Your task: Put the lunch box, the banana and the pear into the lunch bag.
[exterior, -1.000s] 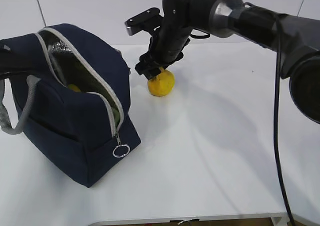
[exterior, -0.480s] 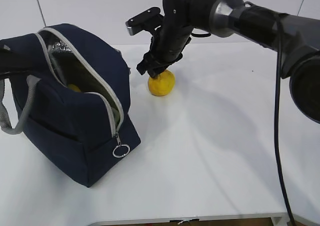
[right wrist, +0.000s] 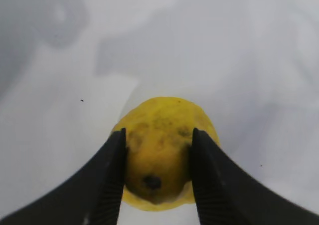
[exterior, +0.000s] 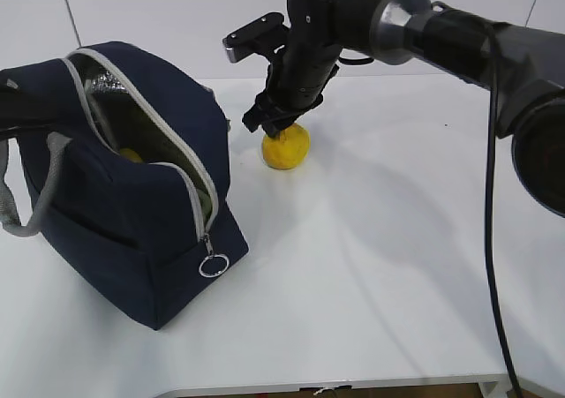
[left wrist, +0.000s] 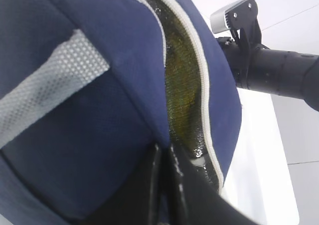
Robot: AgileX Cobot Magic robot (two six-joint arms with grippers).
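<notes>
The pear (exterior: pixel 285 148) is yellow-orange and sits on the white table just right of the lunch bag. My right gripper (exterior: pixel 270 123) comes down on it from above. In the right wrist view both fingers (right wrist: pixel 110 170) press the sides of the pear (right wrist: pixel 158 150), stem end facing the camera. The navy lunch bag (exterior: pixel 132 213) stands open at the left, foil lining showing. A yellow bit (exterior: pixel 131 154) shows inside it; it may be the banana. The lunch box is hidden. My left gripper (left wrist: pixel 165 161) is shut on the bag's rim fabric (left wrist: pixel 124 85).
The bag's grey zipper ring (exterior: pixel 214 265) hangs at its front corner and a grey webbing handle (exterior: pixel 11 206) loops off its left side. The white table (exterior: pixel 388 266) stretches to the right and front of the bag. The right arm (left wrist: pixel 279 75) shows past the bag.
My right gripper has closed on the pear. The pear and the bag have stayed where they were.
</notes>
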